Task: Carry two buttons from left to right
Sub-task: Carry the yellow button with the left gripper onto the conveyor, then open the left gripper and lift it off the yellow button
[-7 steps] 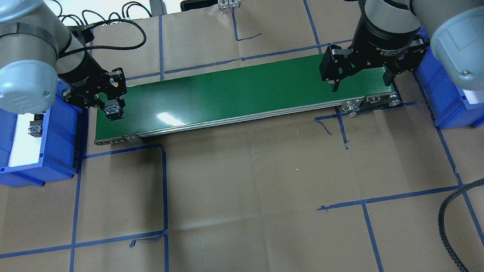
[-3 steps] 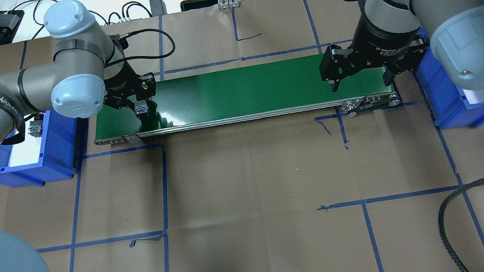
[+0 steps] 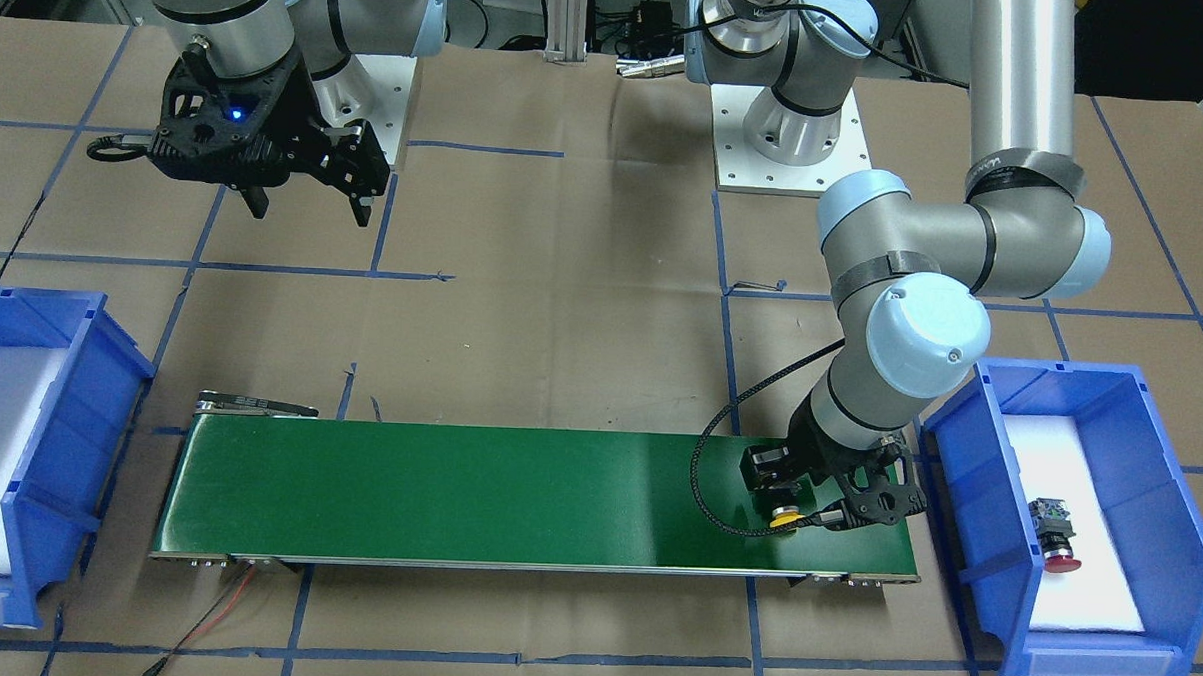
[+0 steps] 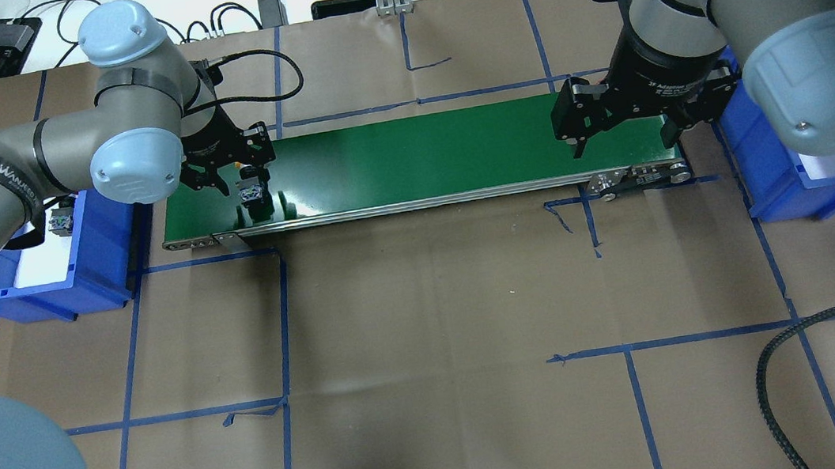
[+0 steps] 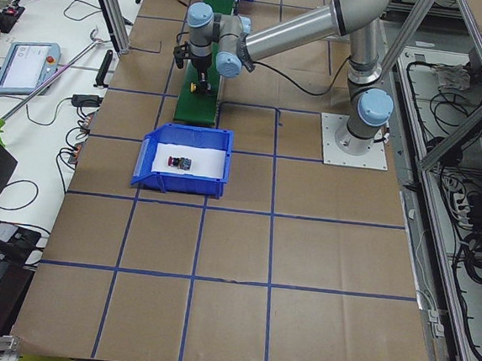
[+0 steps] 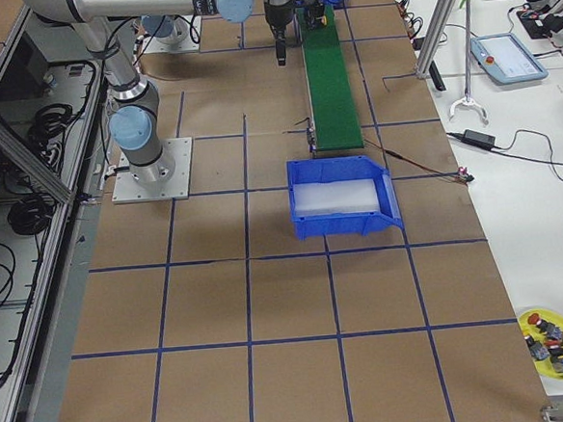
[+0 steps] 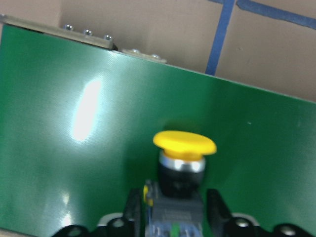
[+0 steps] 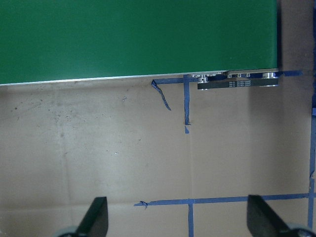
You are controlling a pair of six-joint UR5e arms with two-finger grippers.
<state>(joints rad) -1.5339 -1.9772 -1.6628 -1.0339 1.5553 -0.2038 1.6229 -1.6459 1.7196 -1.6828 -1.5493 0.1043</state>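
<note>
The yellow-capped button lies on its side on the left end of the green conveyor belt, cap pointing away from the wrist. My left gripper hovers just over it, open, with a finger on each side of the grey rear block and a small gap showing. From the front, this button sits just below the left gripper. The red-capped button lies on white foam in the left blue bin. My right gripper hangs open and empty above the table, on the near side of the belt's right end.
The right blue bin holds only white foam. A black corrugated cable curls over the near right of the table. Blue tape lines grid the brown paper. Cables and tools lie beyond the far edge.
My left arm swung from beside the left bin onto the belt carrying the yellow button, lowered it, and the fingers spread apart. The right arm stayed still.
</note>
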